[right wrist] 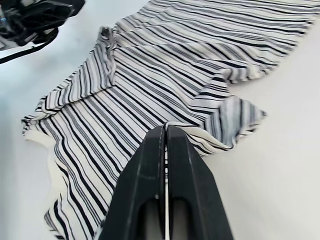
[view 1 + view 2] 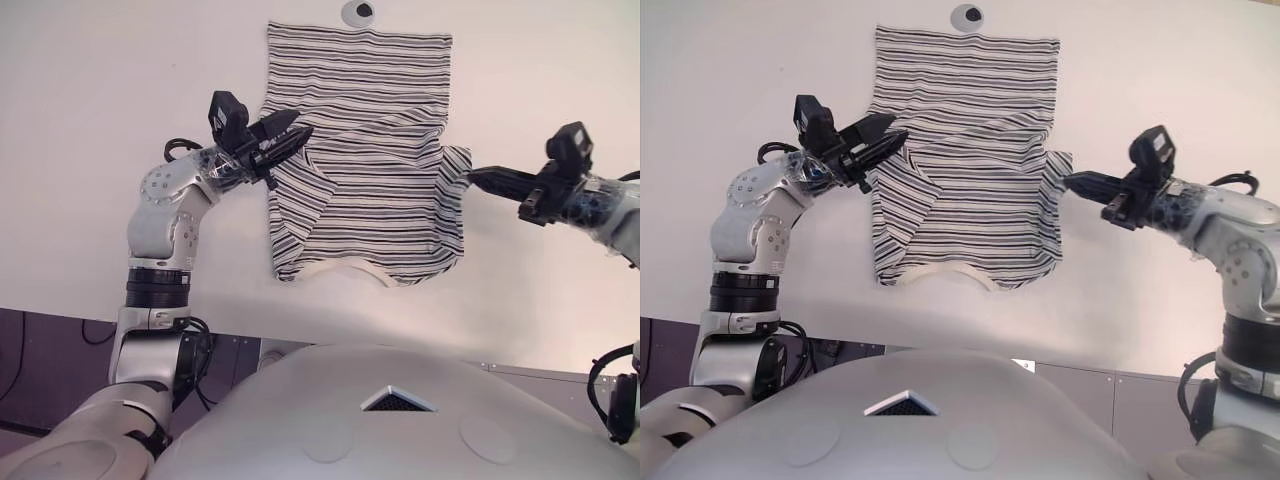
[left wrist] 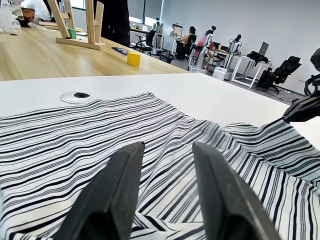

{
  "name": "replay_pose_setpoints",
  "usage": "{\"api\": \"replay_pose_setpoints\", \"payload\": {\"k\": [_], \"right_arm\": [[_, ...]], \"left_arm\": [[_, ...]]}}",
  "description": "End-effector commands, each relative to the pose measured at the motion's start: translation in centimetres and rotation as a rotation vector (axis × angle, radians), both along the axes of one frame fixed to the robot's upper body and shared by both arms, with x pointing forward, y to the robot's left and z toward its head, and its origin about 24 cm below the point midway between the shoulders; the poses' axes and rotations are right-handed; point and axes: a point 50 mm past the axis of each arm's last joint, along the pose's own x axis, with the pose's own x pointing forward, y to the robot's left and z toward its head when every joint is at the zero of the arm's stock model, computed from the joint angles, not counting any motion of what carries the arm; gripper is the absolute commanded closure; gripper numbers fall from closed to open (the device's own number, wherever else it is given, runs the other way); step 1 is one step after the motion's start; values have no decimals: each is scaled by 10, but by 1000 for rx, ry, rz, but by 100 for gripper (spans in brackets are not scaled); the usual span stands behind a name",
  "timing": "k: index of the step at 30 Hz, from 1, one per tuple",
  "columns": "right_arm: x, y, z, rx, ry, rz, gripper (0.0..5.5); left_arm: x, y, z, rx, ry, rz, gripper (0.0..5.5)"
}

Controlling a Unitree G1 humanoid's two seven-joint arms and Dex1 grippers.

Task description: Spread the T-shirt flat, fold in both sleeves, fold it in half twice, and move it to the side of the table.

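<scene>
Left pincer (image 2: 300, 133), seen from the head's left eye, hangs over the T-shirt's (image 2: 370, 130) left edge, where the sleeve appears already turned inward across the chest. The garment lies on the white surface (image 2: 100, 100), collar (image 2: 345, 272) nearest the robot and hem by a round cable port (image 2: 361, 12). Right pincer (image 2: 472, 176) meets the right sleeve (image 2: 455, 165), which juts out unfolded. Right eye view: same arrangement, nothing contrary noted. Left wrist view: the two fingers (image 3: 125, 190) stand apart, striped cloth beneath and nothing between them, so that side holds nothing. Right wrist view: fingers (image 1: 150, 175) pressed together, tips at the sleeve's hem, apparently nipping the edge. The likely purpose is to carry this sleeve over the body. Assessment: spreading done, one sleeve in, second sleeve in hand. Wrinkles across the chest may need smoothing before the halving folds.
</scene>
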Motion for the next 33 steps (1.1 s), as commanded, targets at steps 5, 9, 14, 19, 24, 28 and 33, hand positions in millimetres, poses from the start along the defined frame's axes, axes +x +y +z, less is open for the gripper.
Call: {"api": "replay_pose_setpoints", "payload": {"k": [5, 9, 14, 19, 24, 28, 33], "right_arm": [[15, 58, -35, 115, 29, 21, 549], [14, 68, -44, 133, 41, 23, 549], [9, 81, -44, 214, 34, 30, 549], [9, 90, -38, 304, 41, -1, 549], [7, 79, -29, 261, -7, 15, 491], [-8, 47, -27, 169, -75, 36, 460], [-61, -1, -35, -18, -142, 127, 460]], "left_arm": [[4, 1, 4, -19, 30, -33, 375], [5, 4, 5, -21, 32, -26, 375], [10, 5, 5, -9, 31, -32, 375], [22, 14, 15, 3, -73, 93, 375], [0, 37, 24, 231, -334, -20, 375], [-38, 61, 8, 461, -404, -273, 359], [-85, 78, -16, 644, -436, -557, 277]]}}
